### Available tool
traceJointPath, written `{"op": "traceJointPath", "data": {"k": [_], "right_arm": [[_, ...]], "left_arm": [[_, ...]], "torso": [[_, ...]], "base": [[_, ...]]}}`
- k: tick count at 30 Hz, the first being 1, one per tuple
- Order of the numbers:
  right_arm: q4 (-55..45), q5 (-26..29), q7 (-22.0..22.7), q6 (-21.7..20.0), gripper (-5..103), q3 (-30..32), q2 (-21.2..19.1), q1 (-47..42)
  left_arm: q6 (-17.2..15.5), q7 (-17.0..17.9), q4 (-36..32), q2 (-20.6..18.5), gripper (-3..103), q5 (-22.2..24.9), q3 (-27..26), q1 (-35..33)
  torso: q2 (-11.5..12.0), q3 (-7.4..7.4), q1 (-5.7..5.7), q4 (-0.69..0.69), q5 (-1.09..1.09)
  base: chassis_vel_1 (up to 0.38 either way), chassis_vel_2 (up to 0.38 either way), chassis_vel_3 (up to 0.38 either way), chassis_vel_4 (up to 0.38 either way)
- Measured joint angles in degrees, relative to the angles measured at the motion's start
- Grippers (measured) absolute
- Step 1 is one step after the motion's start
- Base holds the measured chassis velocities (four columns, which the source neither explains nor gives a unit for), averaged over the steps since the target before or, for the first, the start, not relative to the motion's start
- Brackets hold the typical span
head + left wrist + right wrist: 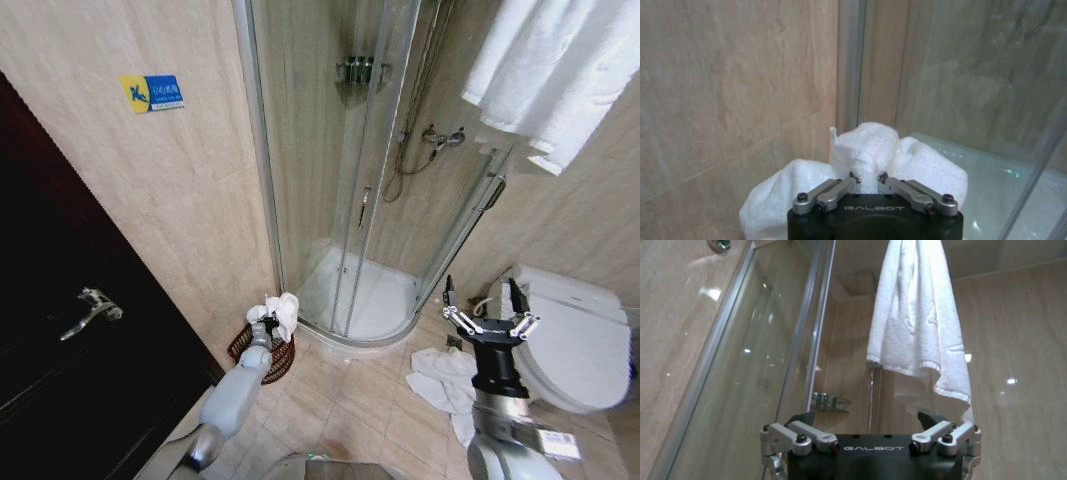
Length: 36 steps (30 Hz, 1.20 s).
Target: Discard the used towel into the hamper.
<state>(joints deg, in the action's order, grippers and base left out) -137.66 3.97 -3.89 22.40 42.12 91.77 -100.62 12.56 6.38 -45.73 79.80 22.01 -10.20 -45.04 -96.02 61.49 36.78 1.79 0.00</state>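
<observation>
My left gripper (268,326) is shut on a bunched white towel (281,309), held just above the hamper (276,362), a small round reddish-brown basket on the floor beside the shower's corner. In the left wrist view the left gripper (867,176) has its fingers pinched together into the towel (867,147), which bulges around them, with the tiled wall close behind. My right gripper (487,308) stands open and pointing upward by the toilet, holding nothing. The right wrist view has the right gripper (865,418) with its fingers spread wide.
A glass shower enclosure (345,180) stands straight ahead with a white tray (372,300). A second white towel (440,378) lies on the floor near the toilet (575,335). More towels (550,70) hang overhead at the right. A dark door (60,360) is at the left.
</observation>
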Motion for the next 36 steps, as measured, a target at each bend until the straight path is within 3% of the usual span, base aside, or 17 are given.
{"op": "traceJointPath", "data": {"k": [9,21,34,36], "right_arm": [[0.4,-0.1,-0.24,0.02,100,-0.21,0.04,0.17],[0.66,-0.12,-0.48,0.06,100,-0.43,0.02,0.3],[0.41,-0.12,-0.76,0.07,100,-0.47,0.04,0.0],[0.4,-0.12,-0.94,0.05,100,-0.47,0.02,-0.04]], "left_arm": [[-1.98,0.64,1.84,0.5,6,0.36,-0.35,1.33],[-10.1,5.56,2.15,-0.43,6,0.33,-1.61,0.75],[-16.21,5.93,1.67,-0.59,6,1.86,-1.43,0.08],[-18.01,4.47,1.03,-0.81,6,3.35,-1.43,-0.35]], "torso": [[0.0,0.0,0.0,0.0,0.0],[0.0,0.0,0.0,0.0,0.0],[0.0,0.0,0.0,0.0,-0.01],[0.0,0.0,-0.01,0.0,0.0]], "base": [[0.0,0.0,0.0,0.0],[0.0,0.0,0.0,0.0],[0.0,0.0,0.0,0.0],[0.0,0.0,0.0,0.0]]}}
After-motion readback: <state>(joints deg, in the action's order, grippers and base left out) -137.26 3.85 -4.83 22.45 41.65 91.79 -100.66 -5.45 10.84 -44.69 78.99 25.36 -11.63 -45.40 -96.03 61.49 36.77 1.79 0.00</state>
